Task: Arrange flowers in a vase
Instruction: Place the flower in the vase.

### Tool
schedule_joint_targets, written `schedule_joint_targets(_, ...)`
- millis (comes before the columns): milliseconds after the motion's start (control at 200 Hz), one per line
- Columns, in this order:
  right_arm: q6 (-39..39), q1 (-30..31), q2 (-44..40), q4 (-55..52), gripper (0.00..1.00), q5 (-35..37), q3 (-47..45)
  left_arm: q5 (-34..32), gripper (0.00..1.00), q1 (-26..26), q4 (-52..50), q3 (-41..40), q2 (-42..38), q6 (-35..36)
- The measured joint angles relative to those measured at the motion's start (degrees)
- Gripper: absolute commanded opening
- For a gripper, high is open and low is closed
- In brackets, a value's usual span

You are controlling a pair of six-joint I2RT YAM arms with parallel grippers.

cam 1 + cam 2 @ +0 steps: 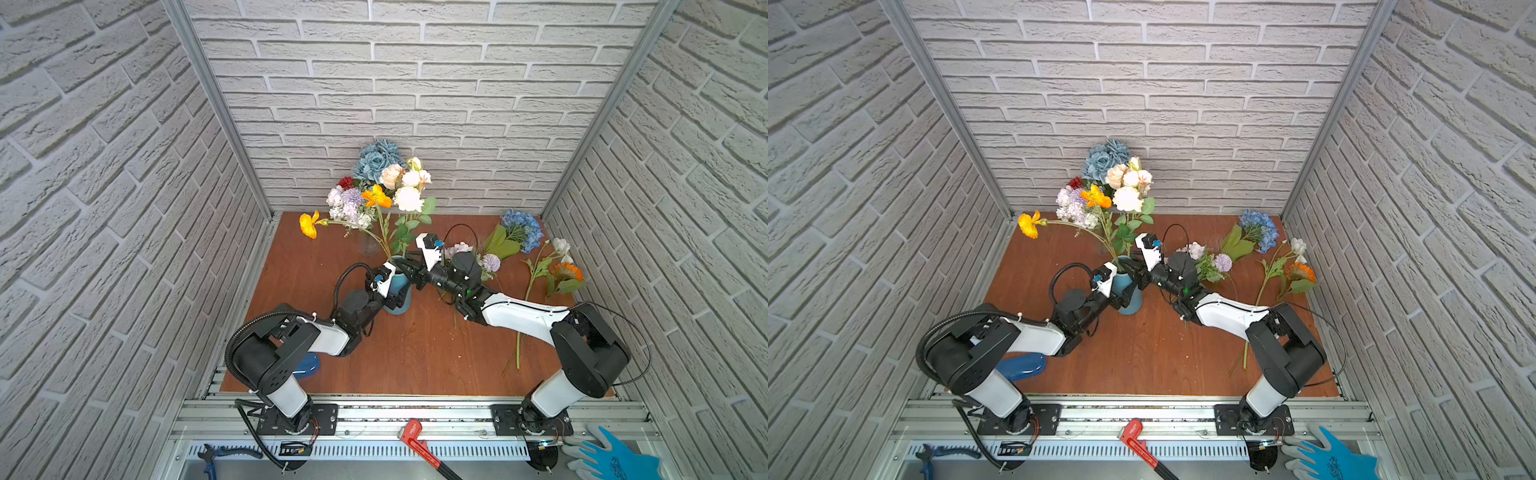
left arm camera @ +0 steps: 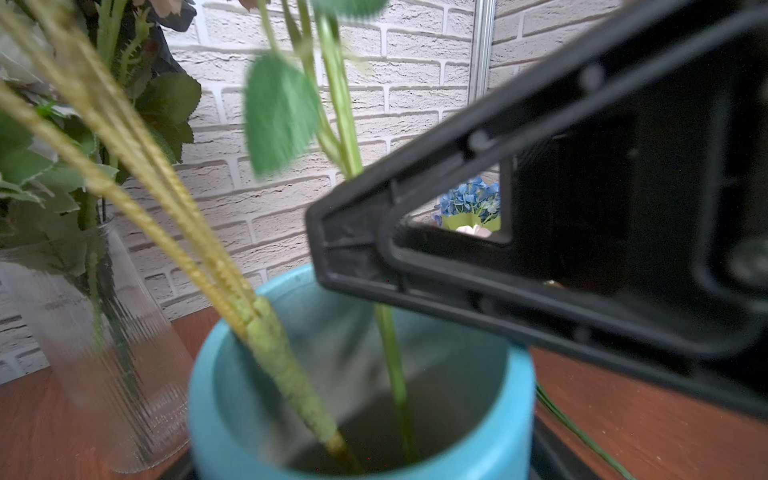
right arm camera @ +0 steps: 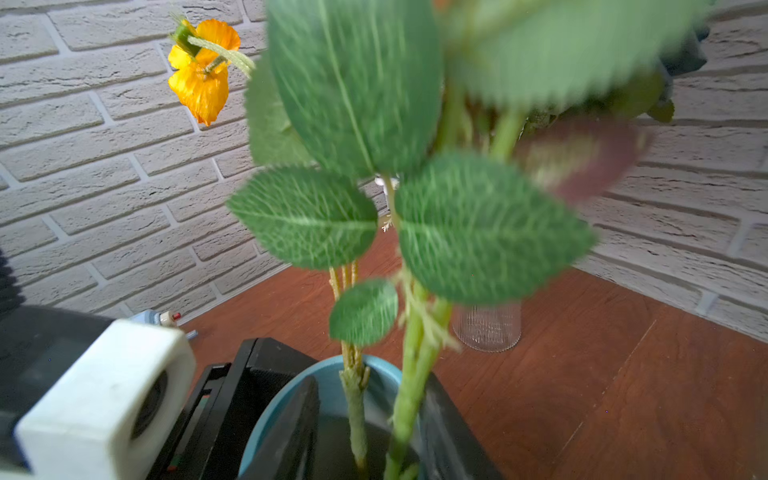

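Note:
A blue vase (image 1: 400,306) stands mid-table. My left gripper (image 1: 394,293) is shut on its body, and its rim (image 2: 216,374) fills the left wrist view. Two flowers stand in it: a yellow-and-orange poppy spray (image 1: 309,224) and a leafy white rose (image 1: 409,199). My right gripper (image 3: 370,428) hangs open over the vase mouth, one finger on each side of the rose's green stem (image 3: 409,399). It does not squeeze the stem. More flowers lie on the table to the right: a blue hydrangea (image 1: 521,228), a lilac ball (image 1: 491,262) and an orange head (image 1: 566,272).
A clear ribbed glass vase (image 1: 369,245) behind the blue one holds a full bouquet (image 1: 380,174). A blue object (image 1: 308,365) lies under my left arm. A red wrench (image 1: 415,436), pliers (image 1: 212,457) and blue gloves (image 1: 615,457) sit on the front rail.

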Motion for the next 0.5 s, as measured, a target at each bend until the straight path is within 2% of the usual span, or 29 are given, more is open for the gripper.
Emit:
schedule_joint_targets(280,0.24,0.04,-10.62,-10.93,0.51,0.87,-2.78,-0.37,0.0,-0.15,0.0,0.0,0.0,0.09)
schedule_joint_targets(495,-0.7,-0.72,-24.48,-28.55,0.52,7.93,-3.58,-0.92,0.0,-0.37,-0.02,0.0,-0.02,0.15)
